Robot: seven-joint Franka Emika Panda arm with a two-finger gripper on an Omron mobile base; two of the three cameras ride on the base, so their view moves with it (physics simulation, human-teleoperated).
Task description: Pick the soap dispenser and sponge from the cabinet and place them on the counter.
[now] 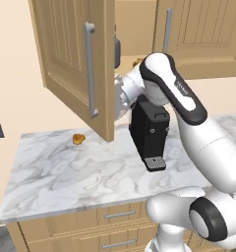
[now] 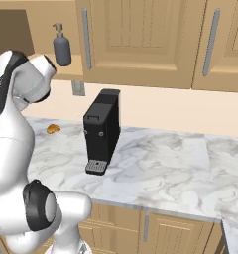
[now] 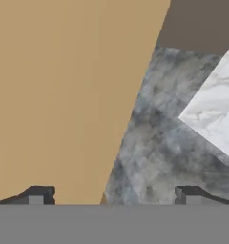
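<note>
The soap dispenser (image 2: 62, 49), a slate-grey bottle with a thin pump, stands on the floor of the open cabinet (image 2: 141, 39); in the left base view only its dark edge (image 1: 117, 51) peeks past the open door (image 1: 71, 59). A small yellow-brown bit, seemingly the sponge (image 1: 136, 62), lies on the cabinet floor just behind the arm. My gripper (image 3: 114, 196) is open with nothing between its tips, facing the wooden door surface and the marble counter (image 3: 216, 114) below. In the left base view the hand is hidden behind the door.
A black coffee machine (image 1: 149, 130) stands on the counter (image 1: 66, 172) right under my arm. An orange-brown lump (image 1: 78, 139) lies near the wall at the left. The open door hangs over the counter's left half. Drawers (image 1: 120, 215) sit below the slab.
</note>
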